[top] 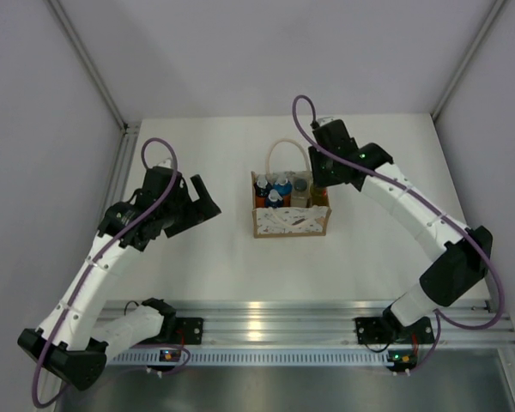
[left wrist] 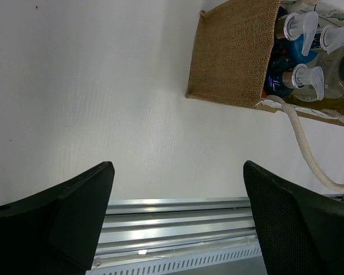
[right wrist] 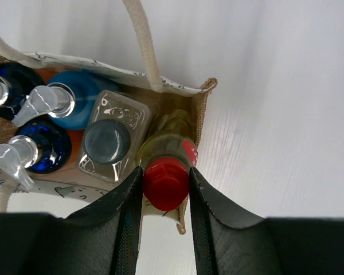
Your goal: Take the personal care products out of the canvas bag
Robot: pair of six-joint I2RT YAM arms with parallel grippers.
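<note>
The tan canvas bag (top: 290, 221) stands mid-table with its white rope handle (top: 285, 148) arching above it. Inside stand three blue bottles with white caps (right wrist: 39, 123), a clear bottle with a dark grey cap (right wrist: 107, 141) and a yellow bottle with a red cap (right wrist: 167, 182). My right gripper (right wrist: 165, 184) is over the bag's right end, its jaws closed against both sides of the red cap. My left gripper (top: 202, 202) is open and empty, left of the bag above the table. The bag (left wrist: 235, 54) shows at the top right of the left wrist view.
An aluminium rail (top: 275, 322) runs along the table's near edge. Grey walls enclose the table on the left, back and right.
</note>
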